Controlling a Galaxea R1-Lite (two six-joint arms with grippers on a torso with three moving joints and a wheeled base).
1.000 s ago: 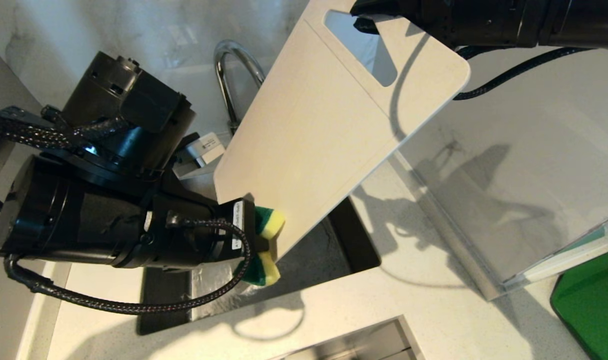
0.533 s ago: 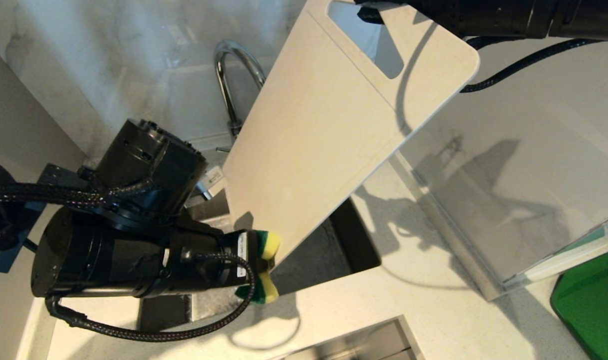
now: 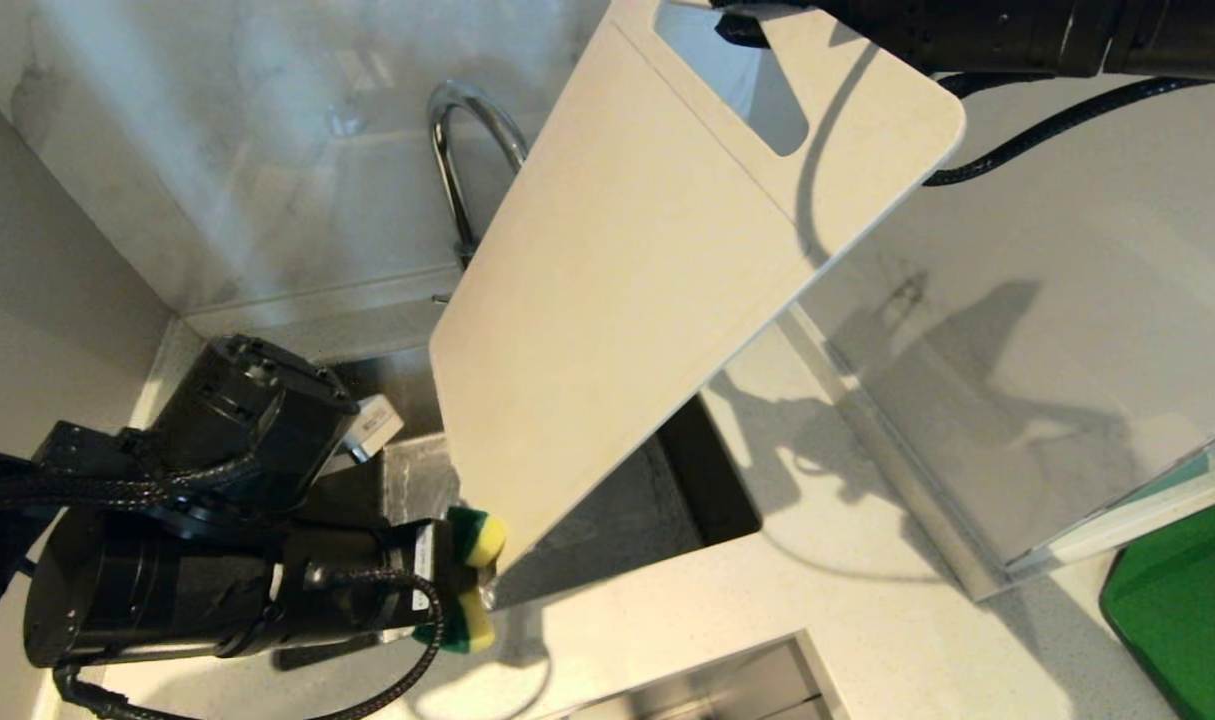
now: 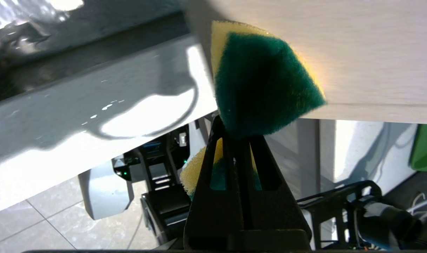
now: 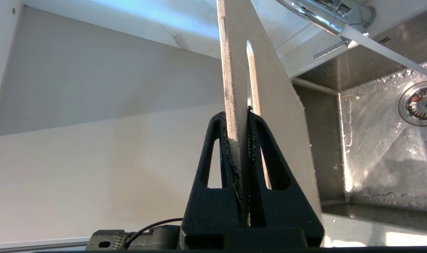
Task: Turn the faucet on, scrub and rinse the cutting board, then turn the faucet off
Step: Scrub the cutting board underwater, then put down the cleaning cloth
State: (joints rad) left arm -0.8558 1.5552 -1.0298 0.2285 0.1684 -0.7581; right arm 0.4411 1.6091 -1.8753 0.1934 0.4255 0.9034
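The off-white cutting board (image 3: 647, 280) hangs tilted over the sink (image 3: 682, 470). My right gripper (image 3: 739, 18) is shut on its top end beside the handle cutout; the right wrist view shows the jaws pinching the board's edge (image 5: 234, 88) at the gripper (image 5: 238, 116). My left gripper (image 3: 464, 583) is shut on a folded yellow-green sponge (image 3: 479, 542), which rests against the board's lowest corner. The left wrist view shows the sponge (image 4: 262, 84) pressed on the board (image 4: 357, 52) above the gripper (image 4: 235, 130). Behind the board rises the chrome faucet (image 3: 455, 150), and a stream runs from its spout (image 5: 318, 14).
A clear box (image 3: 1017, 350) stands on the white counter to the right of the sink, with a green mat (image 3: 1182, 600) at the far right. The steel sink basin (image 5: 375, 151) is wet, with its drain (image 5: 422, 103) showing. A metal edge (image 3: 727, 685) lies at the front.
My left arm has pulled the sponge down along the board's lower edge to its bottom corner, toward the front left. The board has shifted only slightly.
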